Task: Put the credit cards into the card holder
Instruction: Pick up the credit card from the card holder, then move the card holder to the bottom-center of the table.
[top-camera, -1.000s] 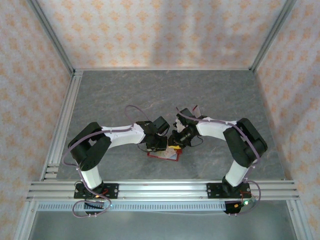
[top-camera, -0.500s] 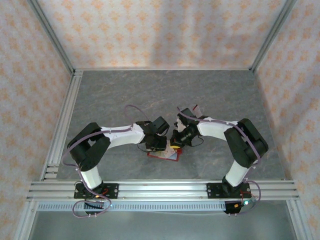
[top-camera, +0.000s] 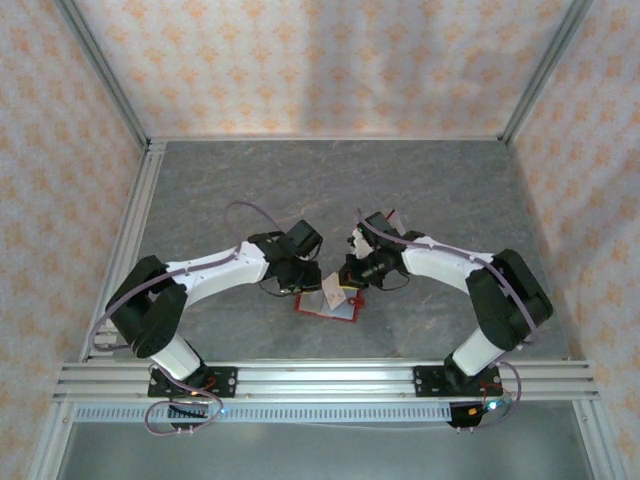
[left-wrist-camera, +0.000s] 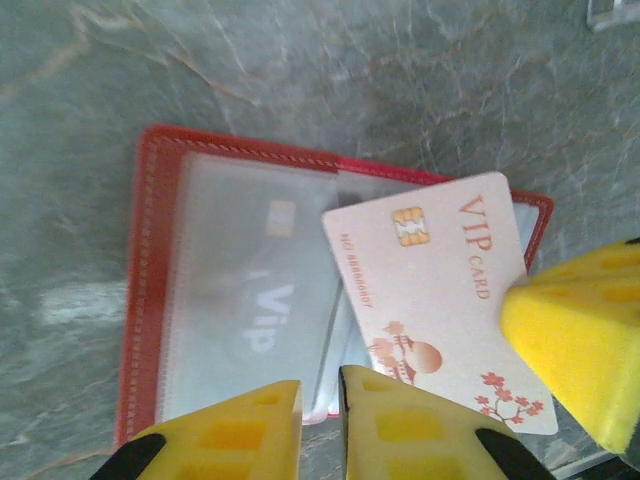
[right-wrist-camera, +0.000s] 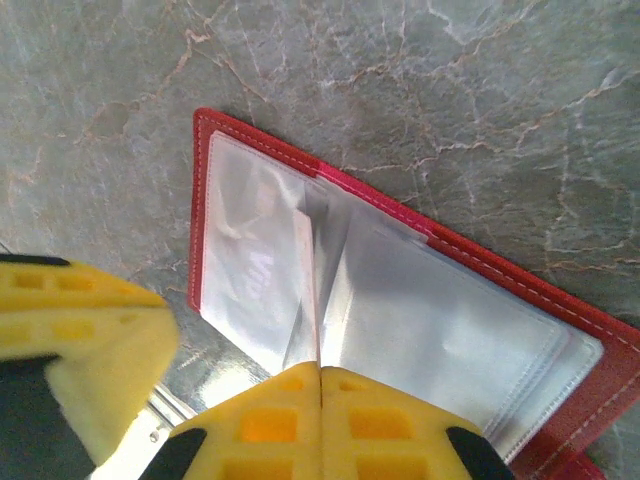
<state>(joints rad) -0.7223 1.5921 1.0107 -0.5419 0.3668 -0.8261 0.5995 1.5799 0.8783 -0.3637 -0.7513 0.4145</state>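
There are two robot arms, two grippers, one card holder and two credit cards. The flat red folding card holder (left-wrist-camera: 148, 300) with clear plastic sleeves lies open on the desk. One thin pale plastic credit card, the tucked card (left-wrist-camera: 262, 310), sits inside a sleeve, and its letters show through the plastic. The other one, the loose card (left-wrist-camera: 440, 290), is pale with red flowers, red letters and a small gold chip.

The left gripper (left-wrist-camera: 320, 390) hangs just over the left side of the card holder. Its yellow fingers have a thin gap between them, and nothing is in the gap. The right gripper (right-wrist-camera: 320, 385) hangs just over the right side. Its yellow fingers are pressed together on the edge of the loose card. That card is tipped up over the middle of the open sleeves, between the two grippers.

The desk (top-camera: 450, 190) is grey like stone, with thin pale lines in it. The card holder lies in the near half, in the middle, between the white and black left arm (top-camera: 215, 270) and right arm (top-camera: 440, 262). Silver metal rails (top-camera: 320, 380) run along the near edge and the left side. Pale walls (top-camera: 320, 60) with little orange flowers stand at the left, the far side and the right.
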